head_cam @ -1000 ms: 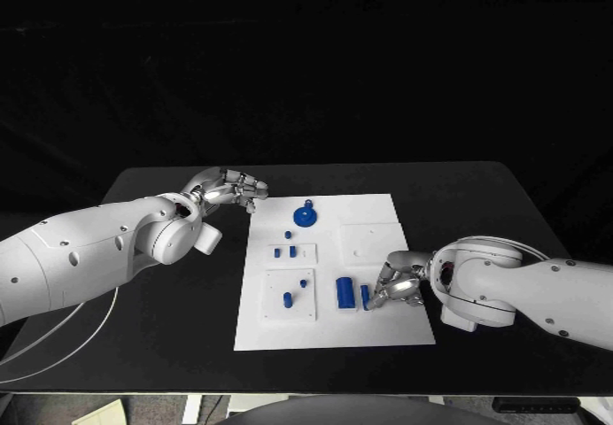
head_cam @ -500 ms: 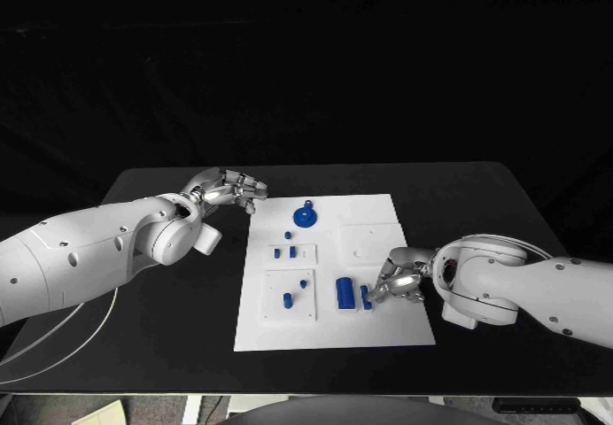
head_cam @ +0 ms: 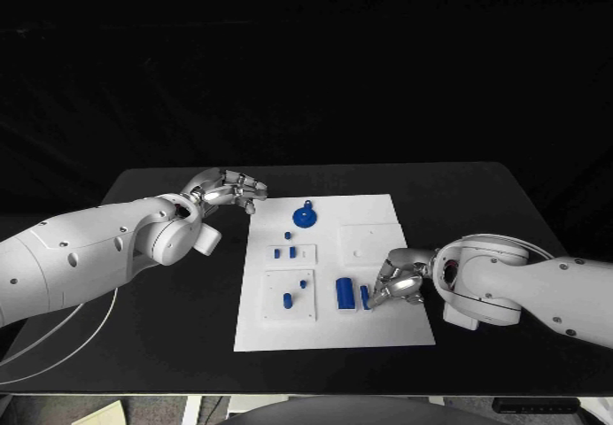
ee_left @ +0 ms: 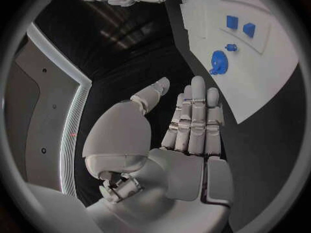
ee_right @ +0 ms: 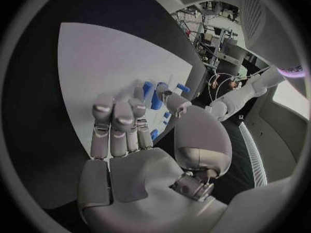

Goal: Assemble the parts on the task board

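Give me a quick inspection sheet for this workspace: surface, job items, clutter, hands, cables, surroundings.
Surface: black table, matte, bare around the board.
Job's things: white task board mid-table; blue gear at its far end; small blue parts in the middle; blue cylinder near the right hand.
Clutter: nothing seen.
Hands: left hand off the board's far left corner, holding nothing, fingers extended in the left wrist view; right hand at the board's right edge, fingertips at a small blue piece; grip cannot be told.
Cables: white cable looping under the left arm.
Surroundings: dark backdrop.
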Available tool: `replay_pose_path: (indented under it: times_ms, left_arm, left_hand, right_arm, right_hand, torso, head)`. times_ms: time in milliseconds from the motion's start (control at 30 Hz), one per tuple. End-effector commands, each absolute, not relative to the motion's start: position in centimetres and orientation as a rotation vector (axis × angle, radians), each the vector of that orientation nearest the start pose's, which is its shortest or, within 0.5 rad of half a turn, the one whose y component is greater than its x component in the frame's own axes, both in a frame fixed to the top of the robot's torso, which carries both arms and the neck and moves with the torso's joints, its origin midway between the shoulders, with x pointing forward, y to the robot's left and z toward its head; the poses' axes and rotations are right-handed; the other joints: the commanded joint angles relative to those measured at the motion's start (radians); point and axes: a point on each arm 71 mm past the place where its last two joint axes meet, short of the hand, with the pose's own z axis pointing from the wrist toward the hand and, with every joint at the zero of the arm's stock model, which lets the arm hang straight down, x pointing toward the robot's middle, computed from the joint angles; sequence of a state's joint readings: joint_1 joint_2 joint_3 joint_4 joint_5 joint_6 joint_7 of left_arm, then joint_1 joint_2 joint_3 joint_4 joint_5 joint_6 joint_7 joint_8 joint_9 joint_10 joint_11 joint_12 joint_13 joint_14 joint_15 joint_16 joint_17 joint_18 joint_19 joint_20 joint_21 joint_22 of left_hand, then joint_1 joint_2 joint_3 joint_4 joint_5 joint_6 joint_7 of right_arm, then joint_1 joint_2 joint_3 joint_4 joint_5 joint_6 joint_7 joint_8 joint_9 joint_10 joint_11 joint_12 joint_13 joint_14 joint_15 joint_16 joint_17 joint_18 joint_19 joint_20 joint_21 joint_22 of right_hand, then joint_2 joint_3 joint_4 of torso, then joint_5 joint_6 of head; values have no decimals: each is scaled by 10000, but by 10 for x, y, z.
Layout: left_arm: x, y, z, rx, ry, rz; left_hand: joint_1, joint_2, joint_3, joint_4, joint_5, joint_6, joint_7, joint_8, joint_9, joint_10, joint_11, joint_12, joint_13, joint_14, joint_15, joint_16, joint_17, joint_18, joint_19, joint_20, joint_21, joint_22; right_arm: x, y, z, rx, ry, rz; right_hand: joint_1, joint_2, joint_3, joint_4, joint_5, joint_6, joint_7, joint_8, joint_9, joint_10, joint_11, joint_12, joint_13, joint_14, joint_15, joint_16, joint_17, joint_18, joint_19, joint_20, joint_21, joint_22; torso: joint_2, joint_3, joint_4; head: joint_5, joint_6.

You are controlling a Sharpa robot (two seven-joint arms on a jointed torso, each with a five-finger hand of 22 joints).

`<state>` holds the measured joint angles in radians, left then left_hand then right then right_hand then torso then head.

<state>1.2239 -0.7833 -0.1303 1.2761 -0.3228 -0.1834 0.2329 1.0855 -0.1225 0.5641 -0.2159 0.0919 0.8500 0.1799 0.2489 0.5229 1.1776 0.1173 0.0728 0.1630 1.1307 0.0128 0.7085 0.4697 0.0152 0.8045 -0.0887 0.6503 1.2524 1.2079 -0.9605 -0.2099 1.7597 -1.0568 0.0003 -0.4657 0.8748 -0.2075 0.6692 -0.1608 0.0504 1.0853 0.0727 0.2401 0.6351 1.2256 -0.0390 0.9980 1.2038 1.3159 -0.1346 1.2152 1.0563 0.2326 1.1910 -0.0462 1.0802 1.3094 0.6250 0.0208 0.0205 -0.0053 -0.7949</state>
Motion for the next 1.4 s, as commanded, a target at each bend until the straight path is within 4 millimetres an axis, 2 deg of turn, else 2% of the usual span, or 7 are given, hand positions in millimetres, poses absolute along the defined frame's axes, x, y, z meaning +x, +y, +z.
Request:
replay_pose_path:
  times_ms: [33, 167, 300, 533, 933, 1400]
  left_arm:
    - [520, 244, -219, -8451, 17132, -12540]
    - [520, 245, -218, -8455, 17128, -12534]
    - [520, 245, -218, -8455, 17131, -12536]
    - [520, 245, -218, -8455, 17130, -12530]
    - [520, 245, -219, -8453, 17139, -12535]
    - [520, 245, -219, -8459, 17141, -12529]
  left_hand:
    - [-21, 20, 21, 58, 44, -31, -45, 32, -13, 12, 5, 11, -16, 64, -29, -35, 17, 199, 80, 2, -47, 12]
    - [-18, 20, 22, 57, 44, -31, -46, 33, -13, 12, 5, 11, -17, 65, -29, -38, 20, 200, 81, 2, -48, 13]
    - [-17, 19, 22, 57, 44, -31, -46, 34, -13, 12, 4, 11, -17, 65, -29, -40, 23, 200, 81, 2, -50, 15]
    - [-16, 19, 23, 58, 44, -31, -46, 35, -14, 13, 5, 11, -18, 66, -29, -44, 29, 200, 82, 2, -52, 18]
    - [-15, 19, 23, 59, 43, -32, -46, 37, -15, 14, 4, 12, -18, 67, -29, -49, 35, 199, 82, 2, -55, 21]
    - [-11, 23, 25, 60, 43, -30, -47, 41, -16, 17, 4, 13, -19, 69, -30, -57, 46, 199, 84, 2, -60, 27]
  right_arm:
    - [399, -207, -259, 907, 24180, 5125]
    - [401, -207, -260, 786, 24106, 4915]
    - [402, -207, -260, 790, 24013, 4799]
    - [403, -206, -260, 794, 24004, 4752]
    - [403, -201, -265, 144, 24029, 4328]
    - [406, -203, -264, -98, 23446, 3964]
  right_hand:
    - [173, 8, -59, -195, 34, 74, -5, -16, -3, 72, 2, -45, 18, -6, -57, -12, -14, 292, -52, -45, -29, 34]
    - [306, 69, -121, -406, 32, 77, -4, -11, -6, 74, 4, -49, 21, -7, -53, -14, -18, 291, -56, -32, -36, 33]
    - [303, 135, -149, -440, 28, 82, -3, -9, -9, 76, 5, -51, 21, -7, -51, -15, -20, 291, -55, -23, -41, 29]
    - [-29, 384, -251, -239, -4, 114, -8, 2, -22, 94, 1, -58, 20, -7, -49, -18, -27, 292, -48, 17, -62, 14]
    - [-46, 431, -221, -199, -10, 133, -22, 13, -19, 105, -12, -54, 24, -8, -60, -15, -27, 291, -47, 11, -66, 12]
    - [23, 419, -190, -266, -10, 144, -31, 25, -14, 116, -22, -50, 31, -10, -69, -7, -24, 291, -43, -2, -56, 19]
  torso:
    - [4, -5, 8]
    - [7, -5, 5]
    - [7, -3, 6]
    - [14, 4, 7]
    - [8, -2, 7]
    - [3, -4, -1]
  head:
    - [-4, -11]
    - [2, -16]
    - [3, -16]
    - [11, -22]
    - [-1, -106]
    - [13, -122]
